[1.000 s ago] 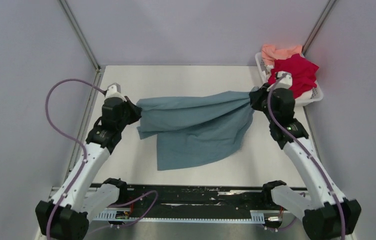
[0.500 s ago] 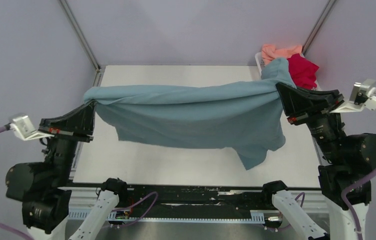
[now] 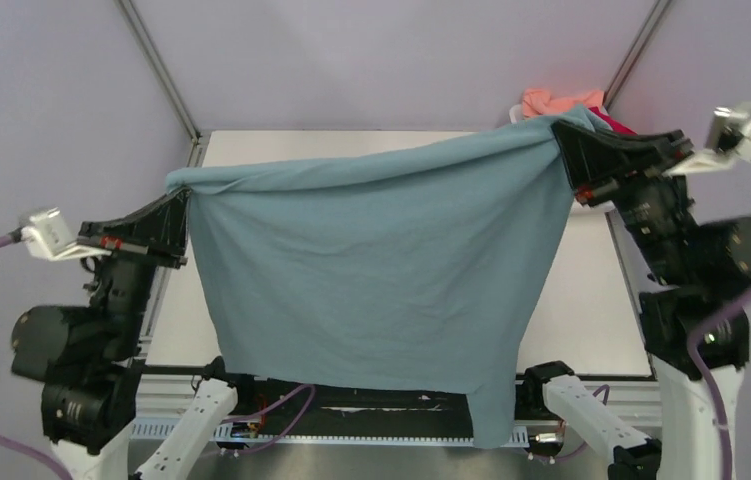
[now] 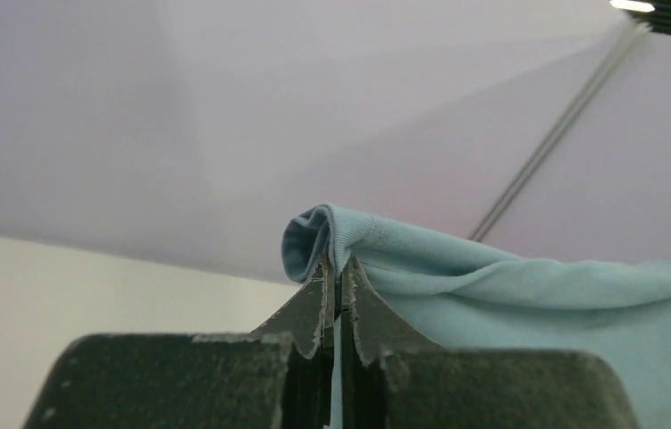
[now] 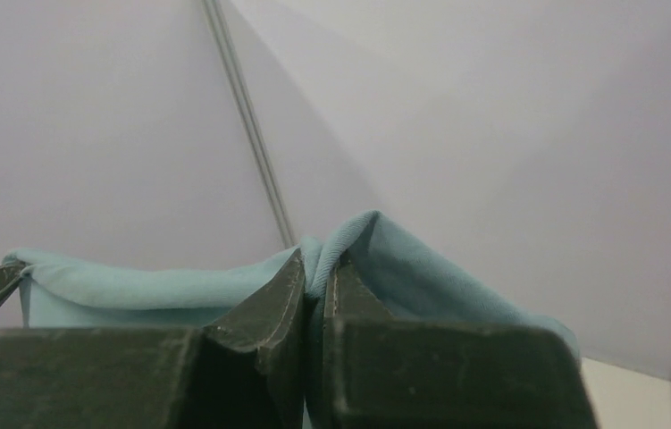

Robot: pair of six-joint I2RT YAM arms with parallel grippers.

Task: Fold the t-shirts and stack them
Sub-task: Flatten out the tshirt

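The teal-blue t-shirt [image 3: 371, 260] hangs spread out in the air above the table, held by two upper corners. Its lower edge droops past the table's near edge. My left gripper [image 3: 183, 200] is shut on the shirt's left corner, seen pinched in the left wrist view [image 4: 336, 268]. My right gripper [image 3: 557, 135] is shut on the right corner, seen pinched in the right wrist view [image 5: 318, 273]. The salmon-pink t-shirt [image 3: 551, 100] and a sliver of the crimson red t-shirt [image 3: 619, 125] show at the back right, mostly hidden behind the shirt and the right arm.
The white table [image 3: 591, 300] lies below, much of it hidden by the hanging shirt. Grey walls with metal frame posts [image 3: 156, 65] enclose the cell. The white basket is almost wholly hidden behind the shirt and the right arm.
Both grippers lifted the teal-blue shirt off the table and raised it. It went from bunched between them to hanging open as a flat sheet.
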